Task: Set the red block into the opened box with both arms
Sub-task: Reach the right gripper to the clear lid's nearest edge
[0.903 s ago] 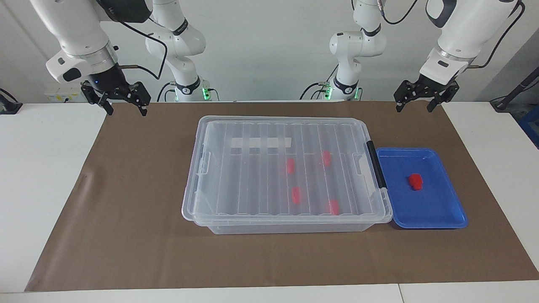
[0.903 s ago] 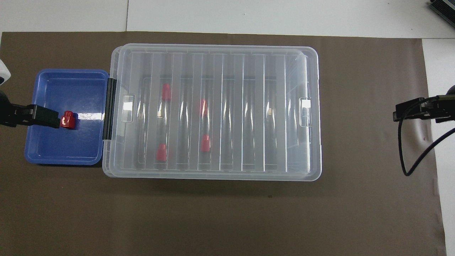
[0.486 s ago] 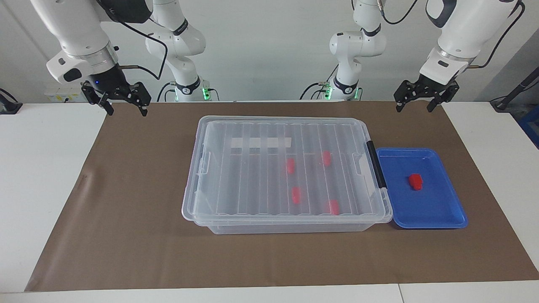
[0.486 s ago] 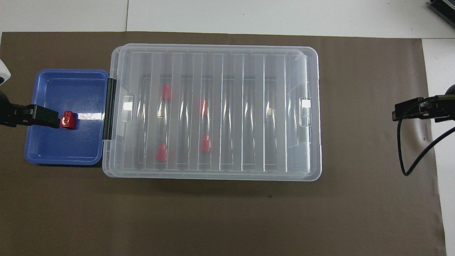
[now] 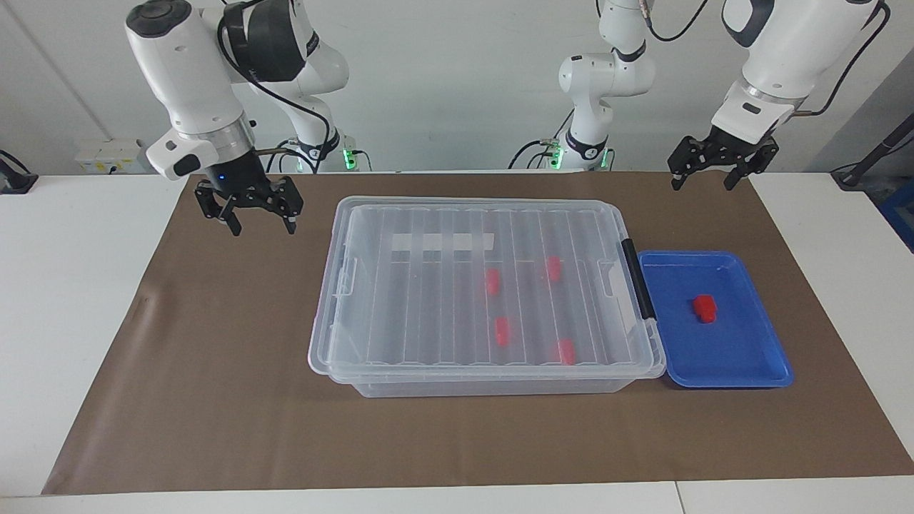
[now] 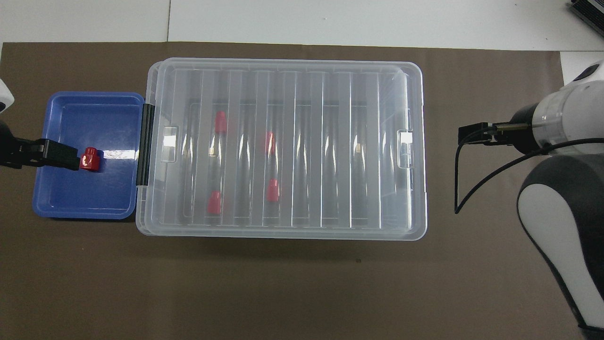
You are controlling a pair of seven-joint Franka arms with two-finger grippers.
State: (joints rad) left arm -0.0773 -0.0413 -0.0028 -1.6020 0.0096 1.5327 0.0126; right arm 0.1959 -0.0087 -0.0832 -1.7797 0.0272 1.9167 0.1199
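Note:
One red block (image 5: 705, 308) (image 6: 90, 159) lies in a shallow blue tray (image 5: 742, 371) (image 6: 71, 203). The tray touches the box's end toward the left arm. The clear box (image 5: 428, 314) (image 6: 330, 71) stands mid-table with its ribbed lid lying on it, and several more red blocks show through the lid. My left gripper (image 5: 702, 184) hangs open and empty over the mat. In the overhead view one of its black fingers (image 6: 59, 156) overlaps the tray beside the block. My right gripper (image 5: 260, 228) hangs open and empty over the mat, off the box's other end.
A brown mat (image 5: 214, 371) covers the white table (image 5: 64, 285). A black clip handle (image 5: 638, 278) (image 6: 145, 144) sits on the box's end next to the tray. A black cable (image 6: 460, 189) loops down from the right wrist.
The right arm has swung in toward the box and come lower, its gripper still open. The left arm, box and blocks have not moved.

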